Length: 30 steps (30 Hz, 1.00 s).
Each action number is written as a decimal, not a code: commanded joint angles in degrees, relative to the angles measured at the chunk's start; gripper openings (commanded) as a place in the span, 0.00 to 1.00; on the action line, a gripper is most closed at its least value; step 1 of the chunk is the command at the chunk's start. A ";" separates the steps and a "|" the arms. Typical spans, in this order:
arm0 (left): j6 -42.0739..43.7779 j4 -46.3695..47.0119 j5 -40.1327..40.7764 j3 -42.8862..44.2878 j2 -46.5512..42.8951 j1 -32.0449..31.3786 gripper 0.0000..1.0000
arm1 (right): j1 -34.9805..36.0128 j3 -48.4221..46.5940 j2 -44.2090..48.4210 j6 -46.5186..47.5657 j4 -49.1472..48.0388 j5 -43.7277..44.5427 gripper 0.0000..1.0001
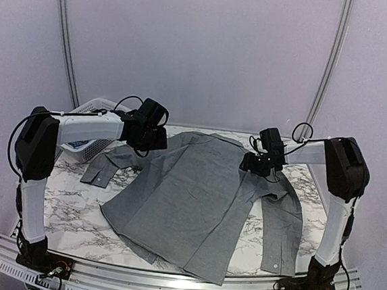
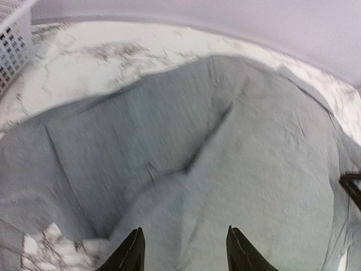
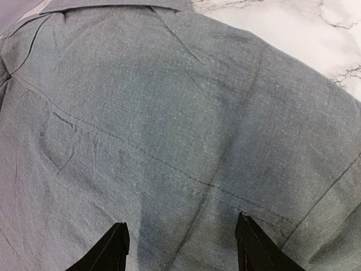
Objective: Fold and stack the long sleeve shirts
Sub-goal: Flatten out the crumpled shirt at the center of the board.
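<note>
Left gripper [image 2: 185, 230] is hovering and right gripper [image 3: 181, 221] is down low, both open-jawed over your grey shirt [image 1: 189, 199]. Both arms are reaching inward.

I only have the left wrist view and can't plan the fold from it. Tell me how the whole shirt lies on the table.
Observer: The grey shirt lies spread out, collar at the far side, hem toward the arms' bases.
Operator: Report the sleeves.
Observer: Both are unfolded. The sleeve on the right arm's side runs down toward the near edge, and the other sleeve reaches out toward the white basket.
Operator: Now give me the right arm.
Observer: The right gripper is over the shirt's shoulder area, its fingers apart with nothing between them.
</note>
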<state>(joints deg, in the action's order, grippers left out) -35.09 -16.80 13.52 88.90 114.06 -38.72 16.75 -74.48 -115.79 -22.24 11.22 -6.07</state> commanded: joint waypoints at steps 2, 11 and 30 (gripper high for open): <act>1.86 -2.97 2.86 8.28 9.68 5.17 0.50 | 1.63 -1.52 5.18 1.86 3.61 -0.80 0.61; 1.19 -3.74 -1.12 12.92 17.55 8.48 0.49 | 7.34 3.30 12.04 2.09 4.25 -1.18 0.61; 6.29 -6.45 -11.68 24.77 29.08 16.65 0.48 | 10.84 6.80 16.56 0.97 5.36 -2.37 0.61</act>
<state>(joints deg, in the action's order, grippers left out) -31.18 -19.18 4.43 109.60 138.34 -23.88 26.85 -67.22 -101.01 -20.97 15.51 -8.32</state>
